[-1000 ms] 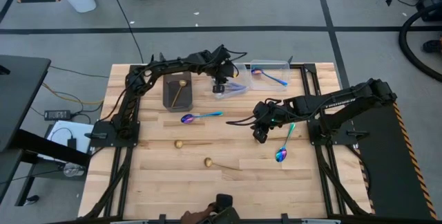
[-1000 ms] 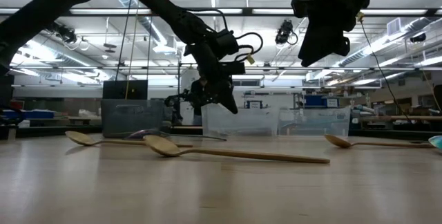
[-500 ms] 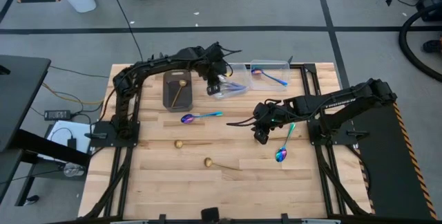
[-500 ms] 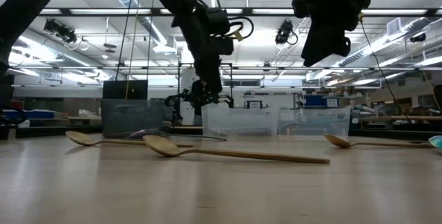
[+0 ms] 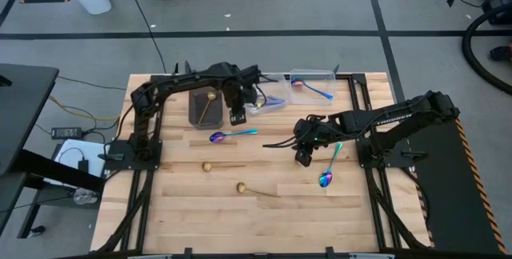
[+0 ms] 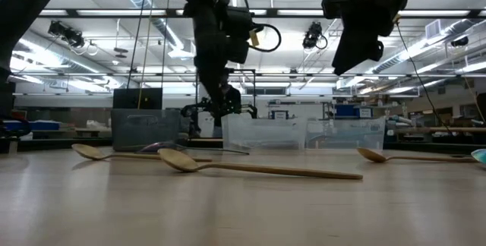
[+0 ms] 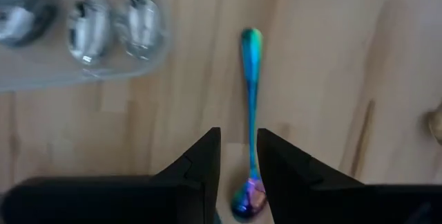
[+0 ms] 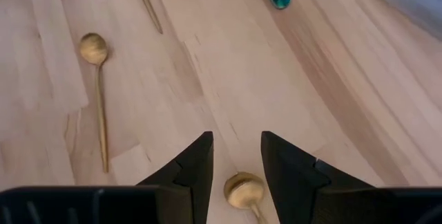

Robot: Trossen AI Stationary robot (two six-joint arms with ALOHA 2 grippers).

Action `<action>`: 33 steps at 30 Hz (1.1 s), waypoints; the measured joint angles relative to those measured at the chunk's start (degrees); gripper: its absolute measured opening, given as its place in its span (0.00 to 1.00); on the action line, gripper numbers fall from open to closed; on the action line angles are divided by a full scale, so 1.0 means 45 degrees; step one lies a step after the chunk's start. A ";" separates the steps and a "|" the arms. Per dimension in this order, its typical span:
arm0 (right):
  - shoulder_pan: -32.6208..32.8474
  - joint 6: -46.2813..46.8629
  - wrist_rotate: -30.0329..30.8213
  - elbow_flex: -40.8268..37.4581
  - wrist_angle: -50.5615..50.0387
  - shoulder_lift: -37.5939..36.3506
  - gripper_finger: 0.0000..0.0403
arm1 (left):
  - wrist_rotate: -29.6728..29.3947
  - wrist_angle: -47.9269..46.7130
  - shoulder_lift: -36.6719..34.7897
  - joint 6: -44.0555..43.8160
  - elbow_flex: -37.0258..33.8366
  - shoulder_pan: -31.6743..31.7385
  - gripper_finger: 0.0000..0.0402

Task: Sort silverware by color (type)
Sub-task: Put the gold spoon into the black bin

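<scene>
My left gripper [image 5: 238, 117] hovers open above the table, pointing steeply down. A rainbow spoon [image 5: 233, 135] lies flat on the wood beneath it and shows between the fingers in the left wrist view [image 7: 252, 106]. My right gripper [image 5: 302, 159] hangs open above the table's middle right. Far below its fingers [image 8: 235, 165] is the bowl of a gold spoon [image 8: 243, 189]. A second rainbow spoon [image 5: 329, 169] lies to its right. Two gold spoons [image 5: 207, 165] [image 5: 240, 187] rest on the table nearer the front edge.
A dark tray [image 5: 195, 113] at the back left holds a gold spoon [image 5: 207, 103]. Beside it, one clear container [image 5: 276, 103] holds silver spoons [image 7: 110, 27]. Another clear container [image 5: 324, 75] holds a rainbow spoon [image 5: 314, 89]. Bare wood lies along the near edge.
My left gripper has moved away from over the clear container with the silver spoons, toward the table's left and near edges, and now stands over the rainbow spoon. It has tipped to point more steeply down. My right gripper has kept still.
</scene>
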 joint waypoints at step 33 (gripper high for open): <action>0.0049 0.0360 -0.4431 -0.0005 -0.0860 -0.0819 0.32 | 0.0706 0.0304 0.0024 -0.1724 0.0000 -0.3678 0.22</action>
